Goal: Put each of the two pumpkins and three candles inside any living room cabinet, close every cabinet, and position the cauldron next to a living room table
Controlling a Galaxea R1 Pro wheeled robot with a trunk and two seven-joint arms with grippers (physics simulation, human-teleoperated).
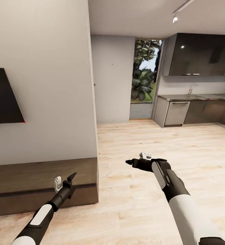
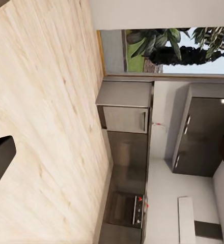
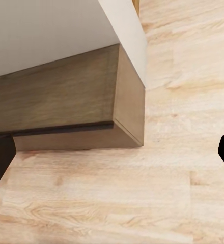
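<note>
Hovering empty, both tools spread open, left tool (image 1: 65, 179), right tool (image 1: 137, 159), matte dark-brown boxy cabinet (image 1: 41, 185), pale plank floor (image 1: 133, 200)

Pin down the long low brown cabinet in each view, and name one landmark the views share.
Head view: the cabinet sits at lower left, along the foot of the white wall.
Left wrist view: this camera faces the kitchen cupboards across the floor.
Right wrist view: the cabinet shows its front and end corner under the wall.
Shared landmark: the pale plank floor.
</note>
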